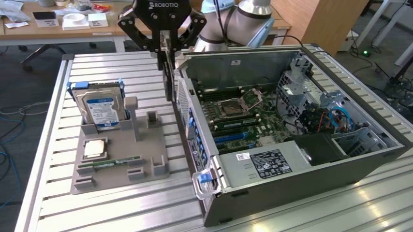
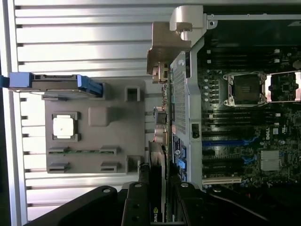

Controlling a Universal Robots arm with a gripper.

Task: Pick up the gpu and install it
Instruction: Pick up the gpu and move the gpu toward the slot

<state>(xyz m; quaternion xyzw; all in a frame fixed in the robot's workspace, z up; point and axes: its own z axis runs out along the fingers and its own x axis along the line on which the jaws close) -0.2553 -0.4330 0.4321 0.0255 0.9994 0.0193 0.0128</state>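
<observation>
So the black gripper (image 1: 166,48) has its fingers pinched onto the top edge of the gpu (image 1: 169,82), a thin flat dark card with a pale metal end bracket. The card hangs edge-down in the air over the slatted aluminium table (image 1: 51,203). It sits in the gap between the grey plastic parts tray (image 1: 116,181) and the open grey computer case (image 1: 290,169), right beside the case's side wall and not inside it yet. On the tray, a silver hard drive with a blue label (image 1: 100,108) stands upright. A square silver CPU chip (image 1: 95,148) lying flat and a narrow green RAM stick (image 1: 116,163) standing on its long edge are nearer the table's front edge.
</observation>
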